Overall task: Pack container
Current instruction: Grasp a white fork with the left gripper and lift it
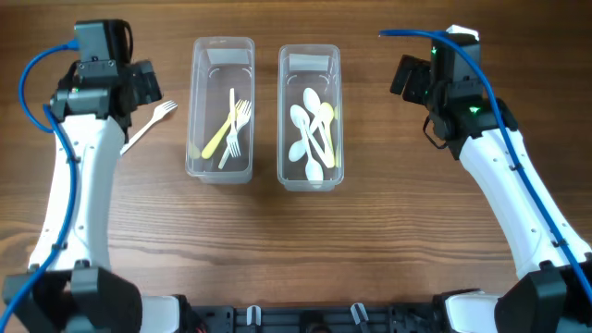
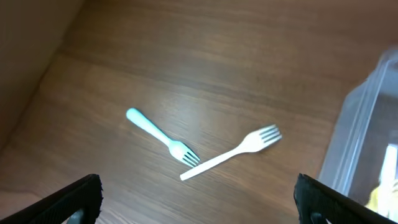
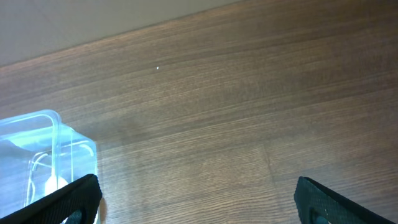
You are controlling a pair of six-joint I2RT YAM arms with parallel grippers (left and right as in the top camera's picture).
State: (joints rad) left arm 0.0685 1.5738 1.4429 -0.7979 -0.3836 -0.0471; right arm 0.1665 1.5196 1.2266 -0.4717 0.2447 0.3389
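Observation:
Two clear plastic containers stand side by side. The left container (image 1: 193,111) holds a yellow fork (image 1: 220,135) and white forks (image 1: 237,129). The right container (image 1: 281,111) holds several white and pale yellow spoons (image 1: 313,129). A white fork (image 1: 153,120) lies on the table left of the left container; the left wrist view shows it (image 2: 233,152) touching a pale blue fork (image 2: 163,138). My left gripper (image 1: 143,85) (image 2: 199,205) is open and empty above these forks. My right gripper (image 1: 407,79) (image 3: 199,202) is open and empty over bare table right of the spoon container (image 3: 56,134).
The left container's wall (image 2: 360,137) shows at the right edge of the left wrist view. The wooden table's far edge (image 3: 124,31) runs across the top of the right wrist view.

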